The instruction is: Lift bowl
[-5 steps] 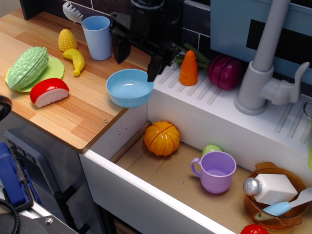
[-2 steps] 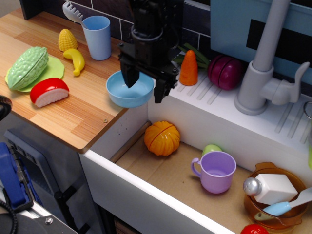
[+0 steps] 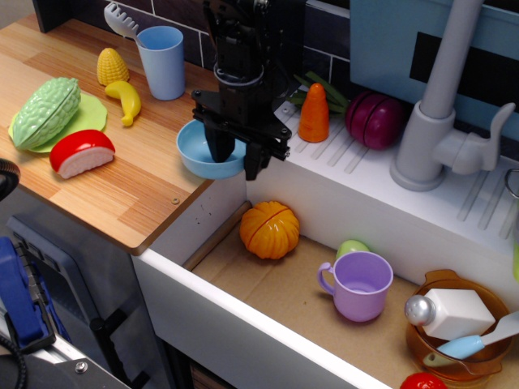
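The light-blue bowl [image 3: 198,151] sits on the wooden counter [image 3: 138,194] at its right end, next to the sink edge. My black gripper [image 3: 236,160] has come down from above onto the bowl's right side. One finger [image 3: 219,149] is inside the bowl and the other [image 3: 253,164] is outside, so they straddle the right rim with a narrow gap between them. The bowl still rests on the counter. Its right rim is hidden behind the gripper.
A tall blue cup [image 3: 160,61], corn [image 3: 112,66], banana [image 3: 126,101], green gourd [image 3: 46,112] and red slice [image 3: 81,152] lie to the left. A carrot [image 3: 314,113], purple onion [image 3: 375,119] and faucet [image 3: 442,121] are to the right. An orange pumpkin [image 3: 269,229], purple mug [image 3: 359,285] and amber bowl [image 3: 454,336] are in the sink.
The gripper moved from behind the bowl down onto its right rim. Its fingers have drawn closer together. The bowl has not moved.
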You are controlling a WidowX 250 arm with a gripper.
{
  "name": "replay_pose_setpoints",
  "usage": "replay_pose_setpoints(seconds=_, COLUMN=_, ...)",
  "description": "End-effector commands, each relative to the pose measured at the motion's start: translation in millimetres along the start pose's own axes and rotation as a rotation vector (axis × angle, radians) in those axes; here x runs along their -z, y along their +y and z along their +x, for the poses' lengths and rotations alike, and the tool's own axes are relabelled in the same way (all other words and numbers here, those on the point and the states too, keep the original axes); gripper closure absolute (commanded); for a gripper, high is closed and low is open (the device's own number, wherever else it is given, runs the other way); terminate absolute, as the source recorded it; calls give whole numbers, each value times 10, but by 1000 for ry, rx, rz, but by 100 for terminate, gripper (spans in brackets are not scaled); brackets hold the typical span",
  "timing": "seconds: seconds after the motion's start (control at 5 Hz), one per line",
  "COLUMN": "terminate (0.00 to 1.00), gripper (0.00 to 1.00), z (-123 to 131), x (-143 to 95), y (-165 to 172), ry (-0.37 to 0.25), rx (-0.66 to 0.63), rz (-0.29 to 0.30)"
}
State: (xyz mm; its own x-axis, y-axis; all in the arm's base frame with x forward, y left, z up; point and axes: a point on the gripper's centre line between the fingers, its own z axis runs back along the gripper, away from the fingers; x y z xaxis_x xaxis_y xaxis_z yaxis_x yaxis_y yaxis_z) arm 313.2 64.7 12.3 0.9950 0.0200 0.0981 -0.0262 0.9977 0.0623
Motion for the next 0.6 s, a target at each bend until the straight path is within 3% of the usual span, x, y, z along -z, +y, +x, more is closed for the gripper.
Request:
replay_pose_setpoints(seconds=0.0, terminate=0, gripper=100, z=151, x=-288, y=34, ry=-18, rx=5, rz=35)
replay_pose_setpoints(seconds=0.4, terminate=0, gripper=100, z=359, x=-769, y=266, ry=-3, rx=71, rz=136)
